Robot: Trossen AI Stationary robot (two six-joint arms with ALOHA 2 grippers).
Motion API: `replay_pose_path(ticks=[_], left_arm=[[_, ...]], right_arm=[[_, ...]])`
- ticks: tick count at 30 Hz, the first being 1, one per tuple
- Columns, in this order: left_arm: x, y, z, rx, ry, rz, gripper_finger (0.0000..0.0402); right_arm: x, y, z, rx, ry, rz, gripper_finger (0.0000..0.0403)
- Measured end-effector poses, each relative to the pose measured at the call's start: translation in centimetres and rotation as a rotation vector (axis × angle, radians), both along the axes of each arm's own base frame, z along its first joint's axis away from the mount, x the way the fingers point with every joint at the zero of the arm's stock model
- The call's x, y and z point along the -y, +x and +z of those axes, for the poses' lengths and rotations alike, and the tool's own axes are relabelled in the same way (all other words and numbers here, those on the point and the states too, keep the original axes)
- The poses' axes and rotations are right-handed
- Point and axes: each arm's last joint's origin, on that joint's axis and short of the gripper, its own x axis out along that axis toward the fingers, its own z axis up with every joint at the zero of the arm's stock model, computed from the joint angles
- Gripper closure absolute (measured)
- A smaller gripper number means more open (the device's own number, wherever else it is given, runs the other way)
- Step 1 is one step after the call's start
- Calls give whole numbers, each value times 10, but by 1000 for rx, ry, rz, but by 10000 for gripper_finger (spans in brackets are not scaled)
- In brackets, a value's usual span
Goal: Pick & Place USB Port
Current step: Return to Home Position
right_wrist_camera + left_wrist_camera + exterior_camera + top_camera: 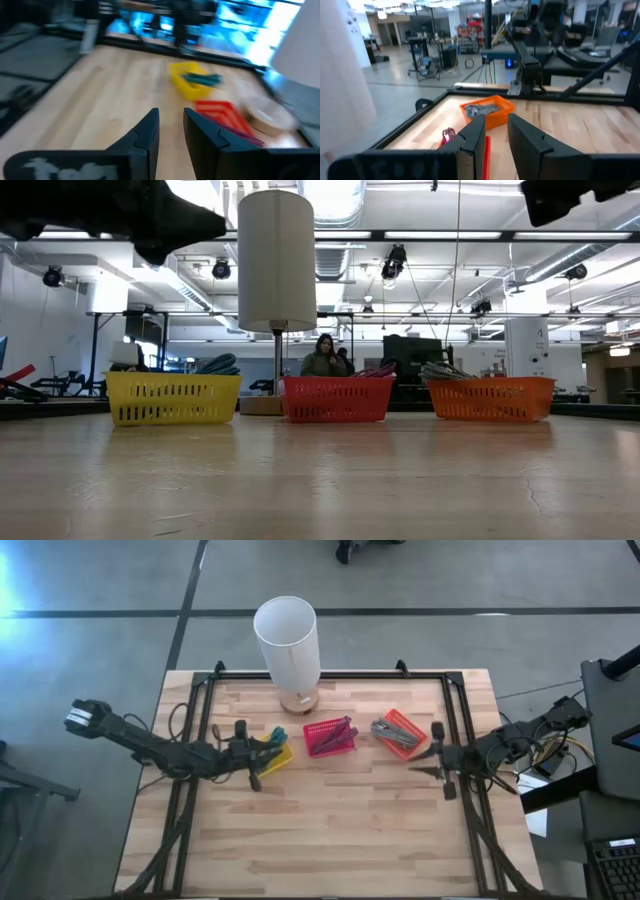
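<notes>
Lying in orange bin (pixel 408 719), cables (pixel 392 734), near right jaws, left jaws by yellow bin (pixel 281 759), both barely parted, empty.

A light wooden table (pixel 330 840), edged by a black frame (pixel 340 674), carries three small mesh bins in a row across its middle. The yellow bin (pixel 279 757) sits at the left, the red bin (pixel 330 738) in the centre and the orange bin (pixel 401 733) at the right, each apart from the next. Behind them, near the far edge, a tall white cylinder (pixel 288 640) stands on a round wooden base (pixel 299 702).
</notes>
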Motion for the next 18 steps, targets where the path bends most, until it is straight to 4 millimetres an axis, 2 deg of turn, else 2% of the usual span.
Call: replay_pose_path(ticks=[6,18], left_arm=[[-8,-26,-14,50,-9,4,312],[-16,-53,-32,114,-1,7,312]], right_arm=[[-5,-6,-8,61,9,256,328],[11,-38,-7,249,61,257,328]])
